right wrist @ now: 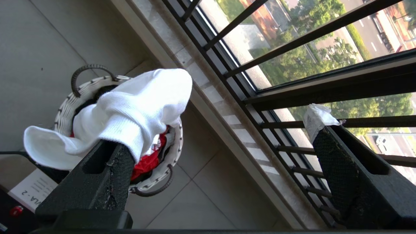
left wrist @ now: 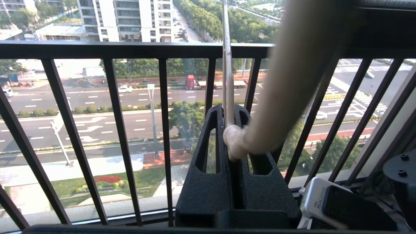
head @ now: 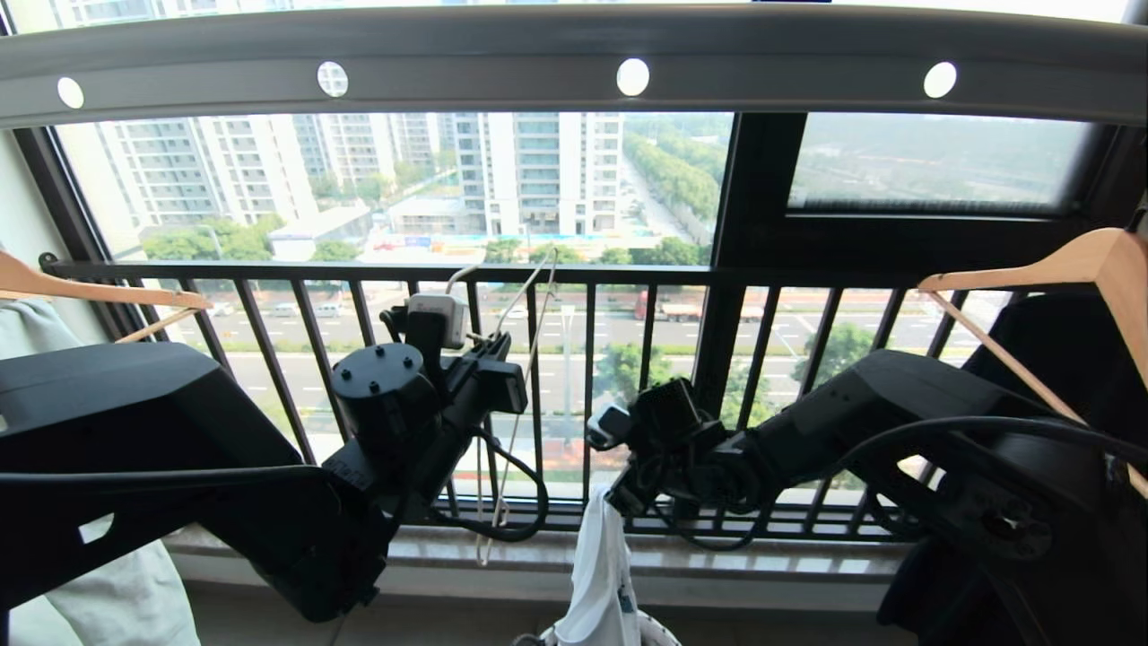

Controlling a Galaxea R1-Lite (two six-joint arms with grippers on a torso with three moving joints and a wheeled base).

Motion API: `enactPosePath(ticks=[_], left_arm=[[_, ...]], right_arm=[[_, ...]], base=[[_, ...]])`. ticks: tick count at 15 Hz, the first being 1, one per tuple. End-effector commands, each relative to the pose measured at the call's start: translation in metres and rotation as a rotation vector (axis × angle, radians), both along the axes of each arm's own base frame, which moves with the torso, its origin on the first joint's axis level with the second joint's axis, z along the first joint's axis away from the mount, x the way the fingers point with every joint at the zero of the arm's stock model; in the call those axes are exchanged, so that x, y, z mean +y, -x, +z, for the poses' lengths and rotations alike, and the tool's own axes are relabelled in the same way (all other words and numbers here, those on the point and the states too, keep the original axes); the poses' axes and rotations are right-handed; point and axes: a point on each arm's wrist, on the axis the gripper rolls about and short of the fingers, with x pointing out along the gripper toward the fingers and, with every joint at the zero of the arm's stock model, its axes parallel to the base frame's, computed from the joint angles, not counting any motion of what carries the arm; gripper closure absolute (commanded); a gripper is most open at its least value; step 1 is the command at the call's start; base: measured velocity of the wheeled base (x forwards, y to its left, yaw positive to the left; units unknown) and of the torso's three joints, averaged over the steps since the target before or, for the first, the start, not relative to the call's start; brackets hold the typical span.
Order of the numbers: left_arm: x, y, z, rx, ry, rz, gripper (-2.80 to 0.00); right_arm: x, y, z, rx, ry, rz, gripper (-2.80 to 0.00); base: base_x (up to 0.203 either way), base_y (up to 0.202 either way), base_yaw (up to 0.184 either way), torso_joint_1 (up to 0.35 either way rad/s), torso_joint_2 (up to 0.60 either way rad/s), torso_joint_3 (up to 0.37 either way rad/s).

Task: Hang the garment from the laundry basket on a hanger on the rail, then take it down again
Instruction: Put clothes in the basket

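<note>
Head view of a balcony workspace, with both wrist views. The rail (head: pixel 502 76), a broad grey overhead bar pierced by round holes, spans the top of the scene in front of the window and its thin black window bars (head: pixel 587 386). The left gripper (left wrist: pixel 229 130), raised before those bars, has its fingers (left wrist: pixel 208 152) closed narrowly on the thin cream-white rod of the hanger (head: pixel 529 314), which runs up and down between the pads; a thicker pale part of the hanger crosses close to the left wrist camera. The right gripper (right wrist: pixel 224 146) sits lower, near the sill, with its fingers (right wrist: pixel 338 169) spread wide. The garment (right wrist: pixel 130 113), a white T-shirt, is draped over one right finger and hangs down toward the laundry basket (right wrist: pixel 66 107), a round white woven basket with dark corded handles standing on the tiled floor below. Whether the cloth is merely resting on that finger or caught on it cannot be told from these views. A red garment (right wrist: pixel 146 162) lies inside the basket. A small white scrap (right wrist: pixel 317 118) clings to the tip of the other right finger. Thick light-wood hangers (head: pixel 1067 269) appear at both edges of the head view.
</note>
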Motion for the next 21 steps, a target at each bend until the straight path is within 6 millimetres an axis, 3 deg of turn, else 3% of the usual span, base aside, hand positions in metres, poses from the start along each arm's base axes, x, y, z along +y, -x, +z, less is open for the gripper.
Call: enactPosePath(ticks=[1, 3, 6, 12, 15, 21], left_arm=[[0.001, 0.000, 0.001, -0.008, 0.006, 0.003, 0.00], [0.002, -0.001, 0.001, -0.008, 0.006, 0.008, 0.00], [0.006, -0.004, 0.000, -0.007, 0.005, 0.020, 0.00], [0.010, -0.007, 0.004, -0.017, 0.010, 0.032, 0.00], [0.010, -0.006, 0.003, -0.008, 0.005, 0.028, 0.00], [0.007, -0.004, -0.002, 0.041, -0.025, 0.020, 0.00]], right_arm=[[0.002, -0.004, 0.004, 0.075, 0.009, 0.041, -2.80], [0.003, -0.006, 0.013, 0.148, -0.007, 0.096, -2.80], [0.000, -0.024, 0.028, 0.187, -0.027, 0.128, -2.80], [-0.013, -0.033, 0.038, 0.254, -0.067, 0.157, -2.80], [-0.026, -0.012, 0.052, 0.308, -0.086, 0.102, -2.80], [-0.051, 0.060, 0.062, 0.326, -0.283, -0.151, -2.80]], base=[[0.000, 0.000, 0.000, 0.000, 0.00, 0.000], [0.000, 0.000, 0.000, 0.000, 0.00, 0.000], [0.000, 0.000, 0.000, 0.000, 0.00, 0.000], [0.000, 0.000, 0.000, 0.000, 0.00, 0.000], [0.000, 0.000, 0.000, 0.000, 0.00, 0.000], [0.000, 0.000, 0.000, 0.000, 0.00, 0.000]])
